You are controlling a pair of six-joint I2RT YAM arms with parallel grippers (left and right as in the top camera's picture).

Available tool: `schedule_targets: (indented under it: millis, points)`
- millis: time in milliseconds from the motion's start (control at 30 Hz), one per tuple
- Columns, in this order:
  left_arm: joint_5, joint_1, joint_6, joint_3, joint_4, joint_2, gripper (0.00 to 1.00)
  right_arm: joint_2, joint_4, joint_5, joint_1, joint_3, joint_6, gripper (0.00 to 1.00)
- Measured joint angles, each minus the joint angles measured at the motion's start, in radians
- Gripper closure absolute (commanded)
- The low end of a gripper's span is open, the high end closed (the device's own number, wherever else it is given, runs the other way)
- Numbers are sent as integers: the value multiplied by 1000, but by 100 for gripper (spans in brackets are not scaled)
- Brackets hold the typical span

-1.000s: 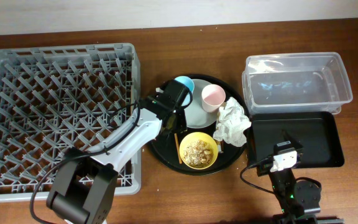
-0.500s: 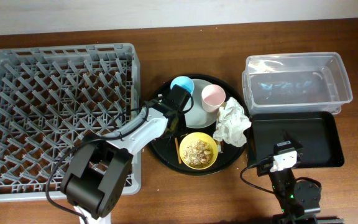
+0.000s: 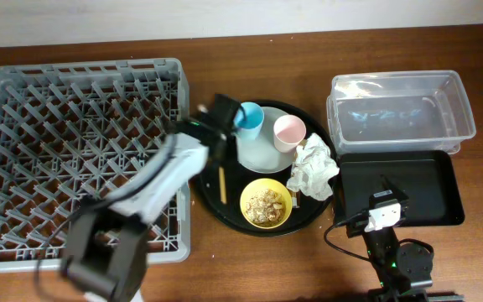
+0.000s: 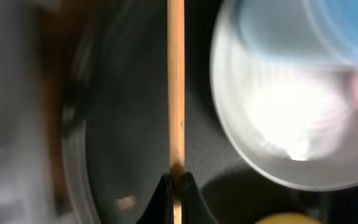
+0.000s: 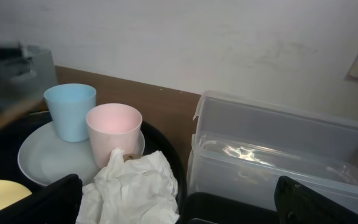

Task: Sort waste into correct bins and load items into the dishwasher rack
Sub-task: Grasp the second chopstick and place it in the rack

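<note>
My left gripper [image 4: 176,182] is shut on a thin wooden chopstick [image 4: 176,81], held over the left side of the big round black tray. In the overhead view the chopstick [image 3: 222,184] hangs below the blurred left gripper [image 3: 219,158]. A blue cup [image 3: 248,117] and a pink cup [image 3: 288,131] stand on the pale plate [image 3: 262,156]. The yellow bowl [image 3: 267,203] holds beige food scraps. A crumpled white napkin [image 3: 313,166] lies at the tray's right, with a brown wrapper [image 5: 130,158] tucked by it. My right gripper [image 5: 185,205] is open and empty near the front edge.
The grey dishwasher rack [image 3: 74,151] fills the left side. The clear tub [image 3: 401,113] stands at the back right with the shallow black tray [image 3: 422,191] in front of it. The round black tray [image 3: 310,220] sits between the rack and the bins.
My left arm has swung left and back toward the rack. The chopstick has come off the spot beside the yellow bowl and moved left with it. The right arm has not moved.
</note>
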Motion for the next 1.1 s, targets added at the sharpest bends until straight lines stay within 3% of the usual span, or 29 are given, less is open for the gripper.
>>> schedule_targets:
  millis: [200,633,700,733,833,933,1100]
  points:
    - [-93,148,181,47,-107,-246,99,0,0,0,0,0,0,1]
    - [-130,214,303,-1,-116,-120,98,0,0,0,0,0,1,2]
    - [-130,214,303,-2,-115,-82,93,0,0,0,0,0,0,1]
    - [-130,214,303,-2,-115,-68,81,0,0,0,0,0,0,1]
    - [-140,214,306,-3,-115,-45,70,0,0,0,0,0,0,1]
    - [-161,214,311,-3,-112,-45,64,0,0,0,0,0,0,1]
    - [-175,214,311,-2,-124,-45,62,0,0,0,0,0,0,1]
